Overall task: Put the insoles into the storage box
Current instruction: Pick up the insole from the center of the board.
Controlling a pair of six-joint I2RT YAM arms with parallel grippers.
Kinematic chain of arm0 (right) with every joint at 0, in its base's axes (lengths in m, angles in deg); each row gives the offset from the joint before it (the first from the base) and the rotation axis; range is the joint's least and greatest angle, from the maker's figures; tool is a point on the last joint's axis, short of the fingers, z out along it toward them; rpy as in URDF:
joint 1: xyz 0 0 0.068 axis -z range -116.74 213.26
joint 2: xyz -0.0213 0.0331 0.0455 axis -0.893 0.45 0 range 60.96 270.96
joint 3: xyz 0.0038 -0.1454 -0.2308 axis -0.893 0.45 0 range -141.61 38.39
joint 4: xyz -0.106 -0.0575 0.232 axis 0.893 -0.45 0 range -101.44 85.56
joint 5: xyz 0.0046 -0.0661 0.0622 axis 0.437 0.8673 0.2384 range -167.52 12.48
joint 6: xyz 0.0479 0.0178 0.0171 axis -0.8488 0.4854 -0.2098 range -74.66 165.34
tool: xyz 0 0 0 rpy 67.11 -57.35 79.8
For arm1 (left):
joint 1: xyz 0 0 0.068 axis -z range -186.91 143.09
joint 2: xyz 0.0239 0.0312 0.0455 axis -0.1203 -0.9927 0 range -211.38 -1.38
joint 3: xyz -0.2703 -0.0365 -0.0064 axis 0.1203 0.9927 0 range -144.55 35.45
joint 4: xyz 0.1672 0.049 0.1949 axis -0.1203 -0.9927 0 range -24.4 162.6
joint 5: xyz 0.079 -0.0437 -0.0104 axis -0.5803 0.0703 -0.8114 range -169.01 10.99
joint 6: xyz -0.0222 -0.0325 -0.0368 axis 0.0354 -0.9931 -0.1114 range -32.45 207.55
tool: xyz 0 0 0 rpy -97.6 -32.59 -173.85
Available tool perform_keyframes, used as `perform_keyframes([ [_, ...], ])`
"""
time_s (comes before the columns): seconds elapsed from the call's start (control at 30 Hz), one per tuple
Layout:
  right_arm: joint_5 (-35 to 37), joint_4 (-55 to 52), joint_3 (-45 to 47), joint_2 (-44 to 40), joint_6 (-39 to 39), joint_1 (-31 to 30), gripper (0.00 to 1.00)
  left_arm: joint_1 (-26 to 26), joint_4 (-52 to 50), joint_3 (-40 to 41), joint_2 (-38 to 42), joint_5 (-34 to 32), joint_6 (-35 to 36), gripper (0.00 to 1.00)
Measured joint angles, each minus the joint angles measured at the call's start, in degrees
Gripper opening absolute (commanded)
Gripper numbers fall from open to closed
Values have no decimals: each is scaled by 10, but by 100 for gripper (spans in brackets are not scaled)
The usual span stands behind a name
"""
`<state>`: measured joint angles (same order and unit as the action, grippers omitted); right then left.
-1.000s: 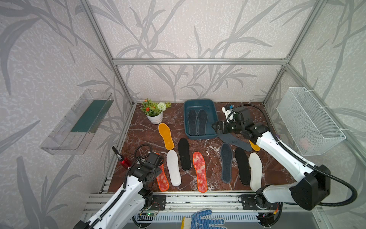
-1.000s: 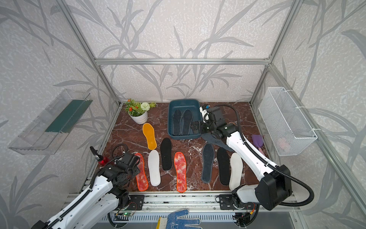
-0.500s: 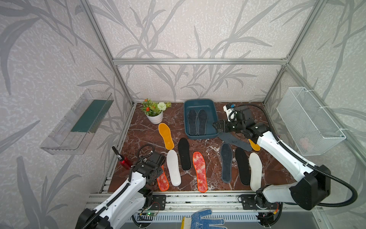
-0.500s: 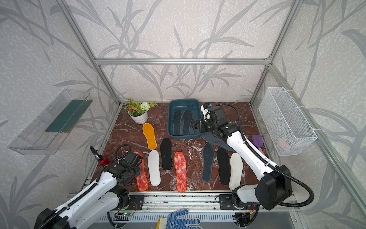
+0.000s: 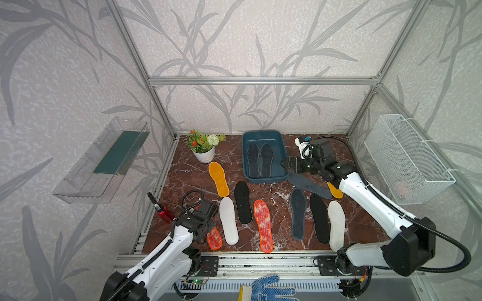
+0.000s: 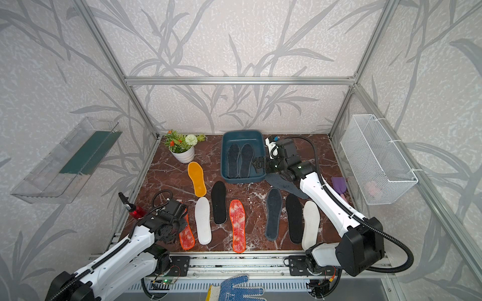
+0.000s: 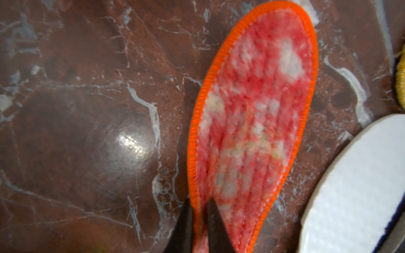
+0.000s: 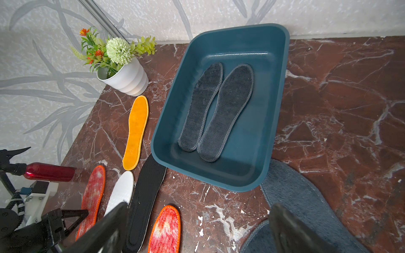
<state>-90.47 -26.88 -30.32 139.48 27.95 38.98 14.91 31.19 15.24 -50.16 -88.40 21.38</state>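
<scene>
The teal storage box stands at the back of the marble table with two dark grey insoles lying in it. My left gripper is shut on the stitched edge of a mottled red-orange insole at the front left. My right gripper hangs open and empty by the box's right wall; from the right wrist the box lies ahead. Several other insoles lie on the table: mustard, black, white, red-orange, dark grey.
A white flower pot stands at the back left, a red bottle by the left arm. A wire-mesh basket hangs on the right wall, a clear shelf on the left. A blue-dotted glove lies off the front edge.
My left gripper's jaws have closed onto the edge of the red-orange insole at the front left. The right arm has hardly moved and stays open.
</scene>
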Motion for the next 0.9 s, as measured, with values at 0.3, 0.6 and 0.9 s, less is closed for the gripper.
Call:
perform_keyframes([
  [0.3,-6,1,3,0,-2,0,99,-2,-13,-1,62,-3,2,0],
  [0.6,-30,1,3,1,-9,0,100,-3,-14,-37,218,-30,63,0],
  [0.9,-98,1,3,24,-17,-7,85,-3,88,-56,247,33,195,0],
])
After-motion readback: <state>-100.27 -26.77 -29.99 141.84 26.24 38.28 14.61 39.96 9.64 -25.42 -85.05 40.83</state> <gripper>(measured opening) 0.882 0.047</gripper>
